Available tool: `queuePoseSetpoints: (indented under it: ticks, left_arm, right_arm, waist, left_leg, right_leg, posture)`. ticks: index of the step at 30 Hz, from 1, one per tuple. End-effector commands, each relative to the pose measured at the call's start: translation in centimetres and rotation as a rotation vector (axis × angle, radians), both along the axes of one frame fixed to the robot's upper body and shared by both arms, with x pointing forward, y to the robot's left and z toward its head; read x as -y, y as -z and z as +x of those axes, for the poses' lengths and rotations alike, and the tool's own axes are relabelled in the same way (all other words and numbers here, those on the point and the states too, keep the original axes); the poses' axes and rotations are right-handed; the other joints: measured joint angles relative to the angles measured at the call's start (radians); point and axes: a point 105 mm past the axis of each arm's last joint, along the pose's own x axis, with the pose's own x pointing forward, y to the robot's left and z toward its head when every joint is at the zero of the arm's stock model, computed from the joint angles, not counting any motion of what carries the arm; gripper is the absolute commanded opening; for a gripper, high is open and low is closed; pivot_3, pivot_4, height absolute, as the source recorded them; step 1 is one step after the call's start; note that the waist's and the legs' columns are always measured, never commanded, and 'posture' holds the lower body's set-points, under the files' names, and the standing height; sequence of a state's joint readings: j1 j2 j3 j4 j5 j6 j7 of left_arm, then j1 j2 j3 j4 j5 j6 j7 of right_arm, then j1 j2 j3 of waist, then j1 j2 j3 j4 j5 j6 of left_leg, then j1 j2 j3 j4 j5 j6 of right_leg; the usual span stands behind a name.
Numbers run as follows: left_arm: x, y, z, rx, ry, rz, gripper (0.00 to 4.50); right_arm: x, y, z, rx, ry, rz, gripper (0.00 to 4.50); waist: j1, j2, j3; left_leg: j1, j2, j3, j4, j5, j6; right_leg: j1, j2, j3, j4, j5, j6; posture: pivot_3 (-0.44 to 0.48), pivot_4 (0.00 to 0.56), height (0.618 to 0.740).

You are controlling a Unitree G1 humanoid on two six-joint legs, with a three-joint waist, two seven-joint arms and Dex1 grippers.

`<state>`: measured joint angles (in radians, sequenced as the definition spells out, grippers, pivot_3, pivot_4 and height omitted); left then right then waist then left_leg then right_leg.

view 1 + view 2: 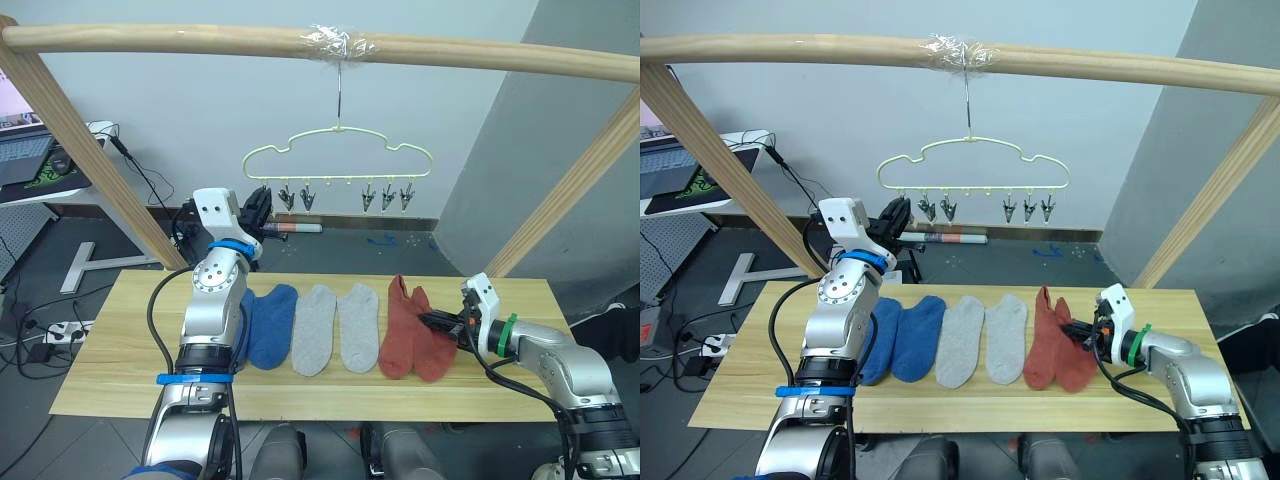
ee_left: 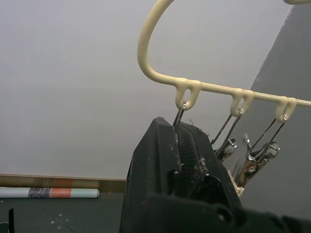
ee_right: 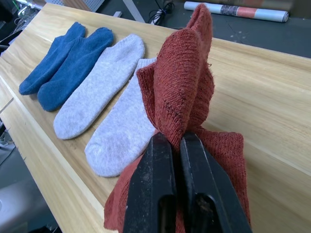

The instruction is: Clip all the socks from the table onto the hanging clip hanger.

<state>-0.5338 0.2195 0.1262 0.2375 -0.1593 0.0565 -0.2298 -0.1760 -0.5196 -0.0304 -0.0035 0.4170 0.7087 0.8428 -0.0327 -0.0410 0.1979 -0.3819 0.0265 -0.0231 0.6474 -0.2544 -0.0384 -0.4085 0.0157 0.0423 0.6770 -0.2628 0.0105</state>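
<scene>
No writing I can read anywhere. My right gripper (image 3: 176,145) is pinched tight on a red sock (image 3: 182,92), bunching it up off the table (image 1: 520,300). My left gripper (image 2: 181,133) is closed around the end clip (image 2: 179,115) of the hanger (image 1: 340,150), up at 12 o'clock from the socks. 2 blue socks (image 1: 902,335) and 2 grey socks (image 1: 985,338) lie flat in a row. The hanger hooks on a wooden pole (image 1: 200,40); a roll (image 3: 233,10) lies on the floor behind.
</scene>
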Motion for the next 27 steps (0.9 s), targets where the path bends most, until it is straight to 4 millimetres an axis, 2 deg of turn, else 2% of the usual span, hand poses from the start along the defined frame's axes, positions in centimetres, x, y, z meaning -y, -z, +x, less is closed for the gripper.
queuePoseSetpoints:
  ticks: [1, 4, 7, 18, 21, 24, 27]
  left_arm:
    - [-0.15, -1.43, -0.06, 0.053, -0.004, -0.005, 0.0]
    - [-0.14, -1.4, -0.06, 0.051, -0.003, -0.003, 0.0]
    - [-0.09, -1.41, -0.09, 0.052, -0.003, -0.003, 0.0]
    - [-0.03, -1.44, -0.1, 0.053, -0.001, -0.004, 0.0]
    - [0.0, -1.47, -0.1, 0.054, 0.0, -0.004, 0.0]
    - [0.07, -1.48, -0.1, 0.054, 0.001, -0.004, 0.0]
    - [0.09, -1.43, -0.08, 0.054, 0.002, -0.004, 0.0]
  right_arm:
    - [-0.17, -0.74, 0.57, 0.044, 0.004, 0.004, 0.03]
    - [-0.06, -0.61, 0.74, 0.057, 0.01, -0.015, 0.7]
    - [0.08, -0.49, 0.8, 0.067, 0.017, -0.029, 1.73]
    - [0.35, -0.42, 1.05, 0.075, 0.032, -0.034, 1.73]
    - [0.46, -0.57, 1.19, 0.078, 0.039, -0.028, 1.14]
    - [0.52, -0.58, 1.2, 0.079, 0.037, -0.029, 0.07]
    - [0.53, -0.49, 1.21, 0.079, 0.037, -0.03, 0.03]
  waist:
    - [0.0, 0.0, 0.0]
    - [0.0, 0.0, 0.0]
    - [0.0, 0.0, 0.0]
    - [0.0, 0.0, 0.0]
    - [0.0, 0.0, 0.0]
    - [0.0, 0.0, 0.0]
    - [0.0, 0.0, 0.0]
  left_leg:
    - [0.0, 0.0, 0.0, 0.0, 0.0, 0.0]
    - [0.0, 0.0, 0.0, 0.0, 0.0, 0.0]
    - [0.0, 0.0, 0.0, 0.0, 0.0, 0.0]
    - [0.0, 0.0, 0.0, 0.0, 0.0, 0.0]
    - [0.0, 0.0, 0.0, 0.0, 0.0, 0.0]
    - [0.0, 0.0, 0.0, 0.0, 0.0, 0.0]
    - [0.0, 0.0, 0.0, 0.0, 0.0, 0.0]
  right_leg:
    - [0.0, 0.0, 0.0, 0.0, 0.0, 0.0]
    - [0.0, 0.0, 0.0, 0.0, 0.0, 0.0]
    - [0.0, 0.0, 0.0, 0.0, 0.0, 0.0]
    - [0.0, 0.0, 0.0, 0.0, 0.0, 0.0]
    - [0.0, 0.0, 0.0, 0.0, 0.0, 0.0]
    - [0.0, 0.0, 0.0, 0.0, 0.0, 0.0]
    - [0.0, 0.0, 0.0, 0.0, 0.0, 0.0]
  posture:
    - [-0.017, 0.178, 0.74]
    - [-0.017, 0.178, 0.74]
    - [-0.018, 0.181, 0.74]
    - [-0.018, 0.181, 0.74]
    - [-0.018, 0.181, 0.74]
    - [-0.018, 0.181, 0.74]
    - [-0.018, 0.174, 0.74]
